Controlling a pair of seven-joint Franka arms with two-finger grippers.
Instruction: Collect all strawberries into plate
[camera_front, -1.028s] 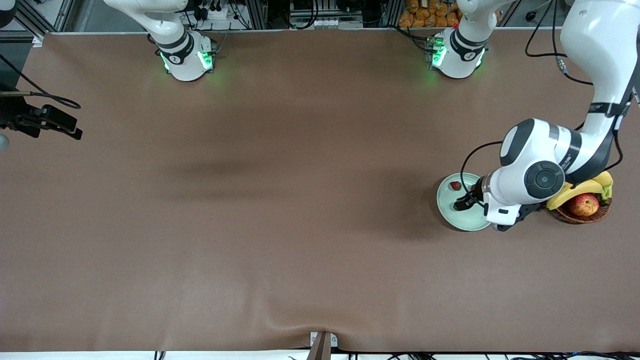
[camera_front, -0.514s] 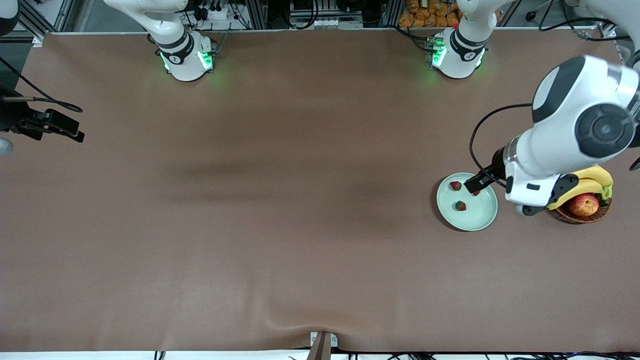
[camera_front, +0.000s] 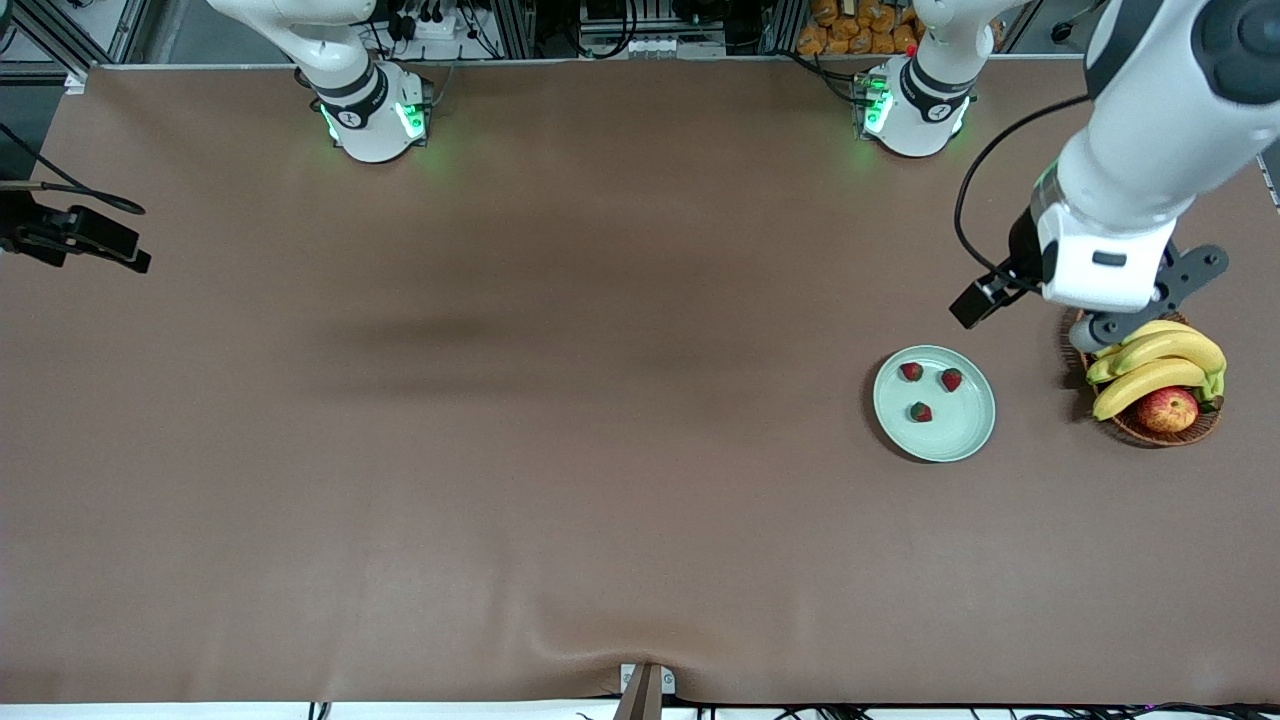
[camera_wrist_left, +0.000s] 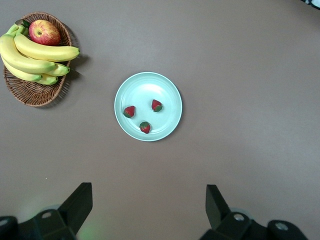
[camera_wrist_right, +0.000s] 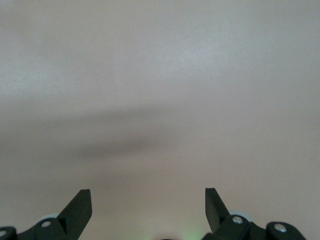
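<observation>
Three strawberries (camera_front: 910, 372) (camera_front: 951, 379) (camera_front: 920, 411) are lying inside the plate (camera_front: 940, 440), which is sitting on the desk (camera_front: 600, 450) toward the left arm's end, just beside a wicker basket (camera_front: 1160, 430) carrying bananas (camera_front: 1150, 365) and an apple (camera_front: 1167, 409). The left gripper (camera_wrist_left: 150, 212) is hanging above the desk with its fingers (camera_wrist_left: 80, 200) spread wide and holding nothing; in the left wrist view the plate is lying straight ahead of the gap between them, well apart. No berry is showing outside the plate, so the collecting appears complete and no further grasp seems called for. The right gripper (camera_wrist_right: 149, 210) is waiting over bare desk at the right arm's end, its fingers (camera_wrist_right: 80, 202) likewise wide and empty, far from the plate; the left arm is the nearer one.
</observation>
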